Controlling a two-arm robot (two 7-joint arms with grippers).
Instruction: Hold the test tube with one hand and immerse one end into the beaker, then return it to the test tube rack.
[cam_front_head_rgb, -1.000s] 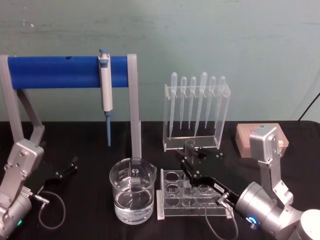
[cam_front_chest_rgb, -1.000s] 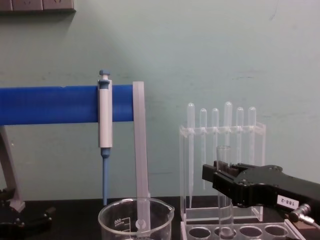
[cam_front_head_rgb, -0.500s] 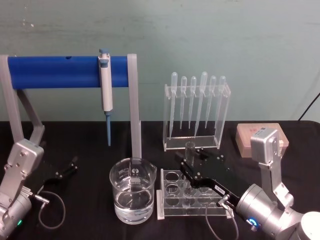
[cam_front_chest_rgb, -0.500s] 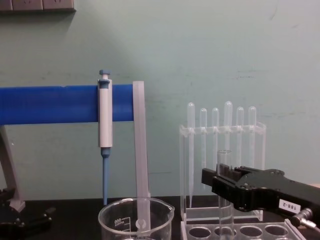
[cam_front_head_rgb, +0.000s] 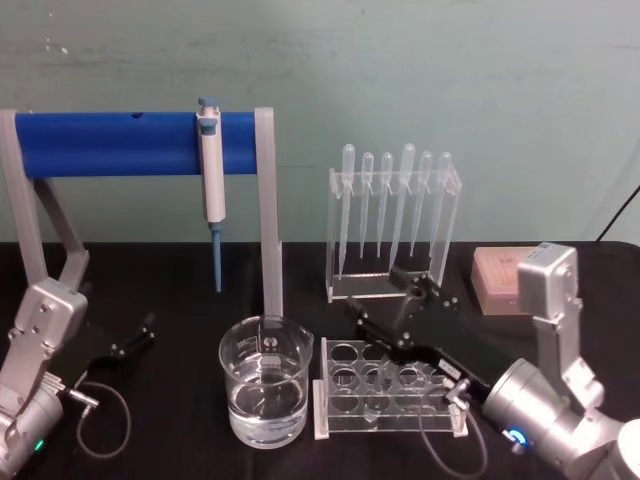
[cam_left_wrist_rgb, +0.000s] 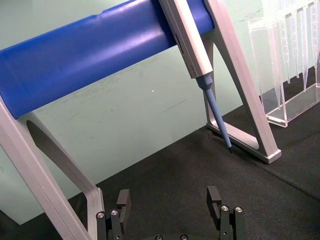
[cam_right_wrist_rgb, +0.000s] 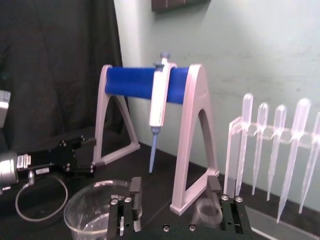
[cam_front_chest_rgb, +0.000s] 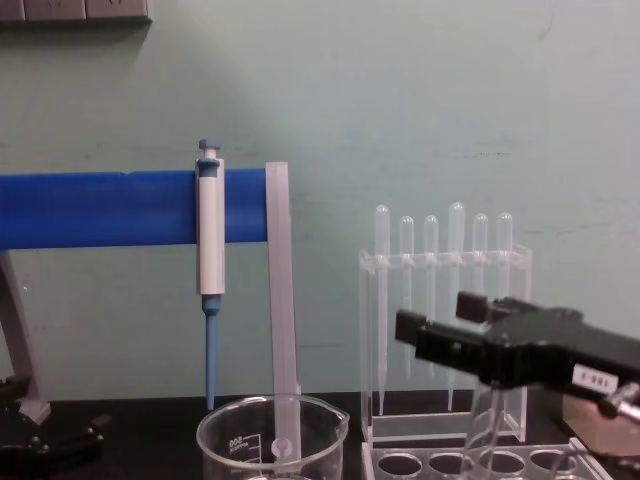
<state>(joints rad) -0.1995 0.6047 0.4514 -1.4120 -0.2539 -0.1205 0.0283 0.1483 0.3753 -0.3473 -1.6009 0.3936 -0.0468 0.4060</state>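
Right gripper (cam_front_head_rgb: 378, 292): claw spread wide, hanging above the holed rack (cam_front_head_rgb: 345, 420) on the beaker's right side; pinching nothing.
Test tube (cam_front_chest_rgb: 483, 425): standing in the holed rack right of the beaker (cam_front_head_rgb: 240, 372), leaning over rather than upright, under the black claw and free of it.
Left gripper (cam_front_head_rgb: 135, 338): parked low on the black table (cam_front_head_rgb: 180, 280), well to the beaker's left; fingers spread, empty.
Around the beaker: water inside; blue bar stand (cam_front_head_rgb: 100, 143) behind and to the left, with the blue-and-white micropipette (cam_front_head_rgb: 210, 170) hanging from it; grey stand leg directly behind the beaker; tall clear rack of pipettes (cam_front_head_rgb: 392, 225) behind and to the right; pink box (cam_front_head_rgb: 500, 275) far right.
In the way: the right claw crossing in front of the pipette rack in the chest view; holed rack just beside the beaker wall.
Chest view: shows the tube's slant plainly, glass running down from below the claw into a rack hole.
Right wrist view: looks down past the two separated fingers (cam_right_wrist_rgb: 214, 186) onto the tube's round rim (cam_right_wrist_rgb: 206, 210), close to one finger; beaker rim (cam_right_wrist_rgb: 95, 192) nearby; left gripper (cam_right_wrist_rgb: 75, 150) farther off.
Left wrist view: spread fingers (cam_left_wrist_rgb: 214, 196) with bare table between, micropipette tip beyond.
Change from half a second ago: then clamped on an upright tube; now opened and higher, tube let go and tipped.
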